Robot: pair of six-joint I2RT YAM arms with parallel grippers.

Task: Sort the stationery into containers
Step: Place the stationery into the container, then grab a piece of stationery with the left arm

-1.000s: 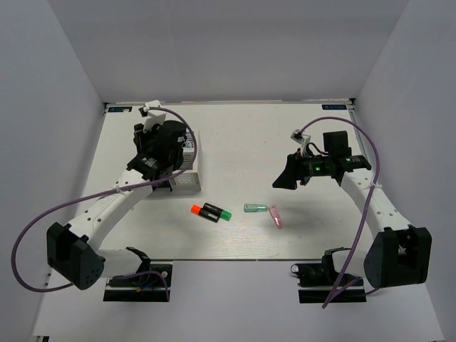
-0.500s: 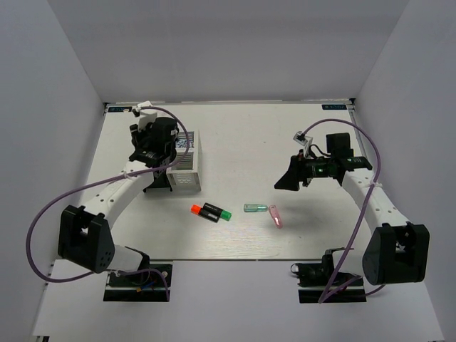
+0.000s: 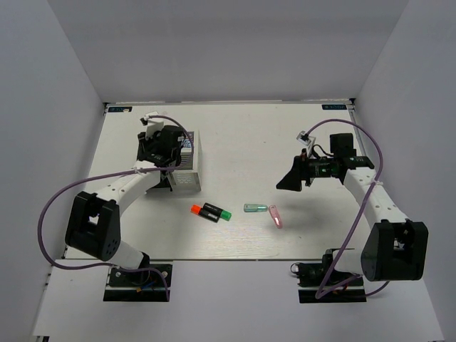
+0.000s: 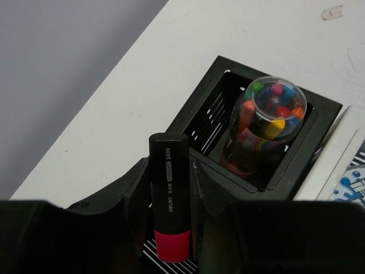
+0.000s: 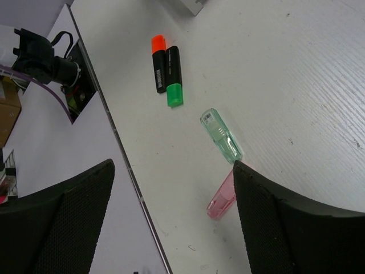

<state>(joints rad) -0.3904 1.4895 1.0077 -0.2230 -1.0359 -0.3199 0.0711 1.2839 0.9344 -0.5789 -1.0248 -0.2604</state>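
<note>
My left gripper [image 3: 159,144] hangs over the containers and is shut on the pink-capped black marker [image 4: 169,200], held just above the black container [image 4: 197,108]. One compartment of that box holds a clear tube of coloured bits [image 4: 268,123]. The white container [image 3: 187,169] stands right beside it, with a blue-white roll [image 4: 351,184] in it. The orange-capped marker [image 3: 200,209] and green-capped marker [image 3: 218,214] lie together mid-table. The green capsule [image 3: 254,208] and pink capsule [image 3: 275,216] lie right of them. My right gripper [image 3: 288,178] is open and empty above the capsules [image 5: 222,136].
The table's near edge [image 5: 122,154] runs just beyond the capsules in the right wrist view. White walls enclose the table on the left, the back and the right. The left arm hides most of the black container in the top view.
My left arm's elbow has swung right and its wrist has shifted slightly right over the containers. My right gripper has edged a little to the right. The items on the table have not moved.
</note>
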